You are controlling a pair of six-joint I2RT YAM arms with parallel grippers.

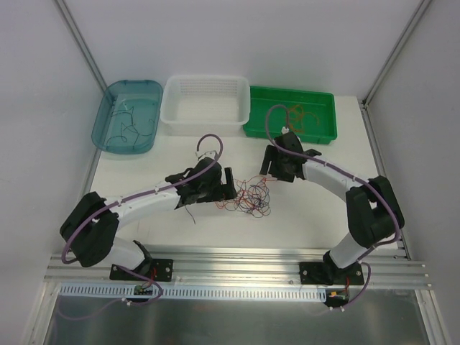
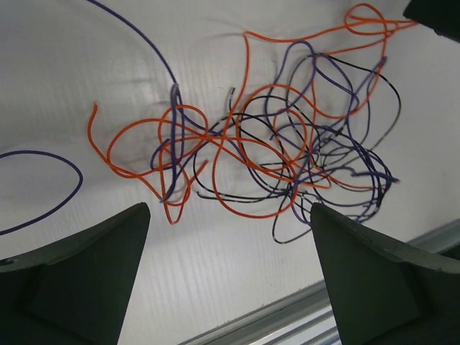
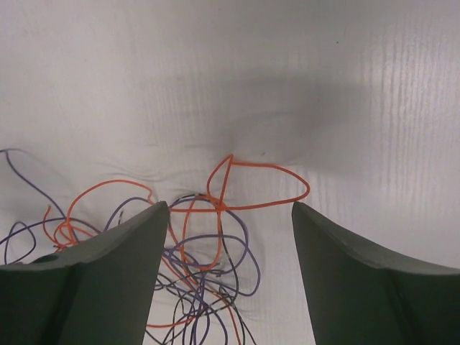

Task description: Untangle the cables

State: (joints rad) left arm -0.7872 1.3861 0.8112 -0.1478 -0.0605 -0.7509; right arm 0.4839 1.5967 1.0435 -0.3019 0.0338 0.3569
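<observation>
On the table [image 1: 162,154], between the grippers: cables [image 1: 248,195], one flat tangle, long axis left-right. Left gripper [image 1: 228,184] jaws wide, empty. Right gripper [image 1: 271,167] jaws wide, empty.

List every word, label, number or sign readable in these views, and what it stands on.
None can be read.
Teal bin, white bin, green bin, table, cables: no print shows.
Small boards at the arm bases: too small to read, if they are marked at all.
</observation>
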